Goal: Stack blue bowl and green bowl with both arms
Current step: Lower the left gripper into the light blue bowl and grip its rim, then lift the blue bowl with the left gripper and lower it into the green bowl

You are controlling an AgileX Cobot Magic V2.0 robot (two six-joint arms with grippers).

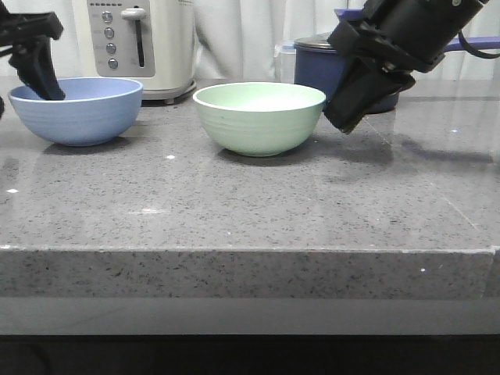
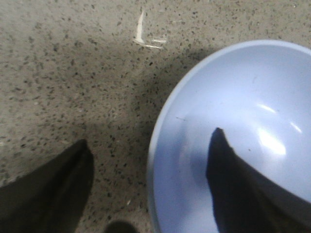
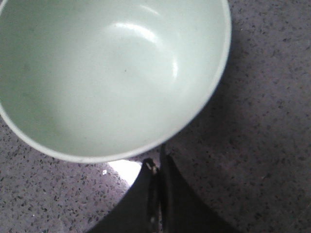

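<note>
The blue bowl stands upright at the far left of the counter. My left gripper is open and straddles its rim, one finger inside the bowl and one outside. In the front view the left gripper dips into the bowl's far left side. The green bowl stands upright at the middle. My right gripper is shut and empty, just right of it. In the right wrist view its closed tips sit close beside the green bowl's rim.
A white toaster stands behind the blue bowl. A dark navy lidded saucepan stands behind the right gripper. Pale curtains hang at the back. The counter's front edge runs across the lower view.
</note>
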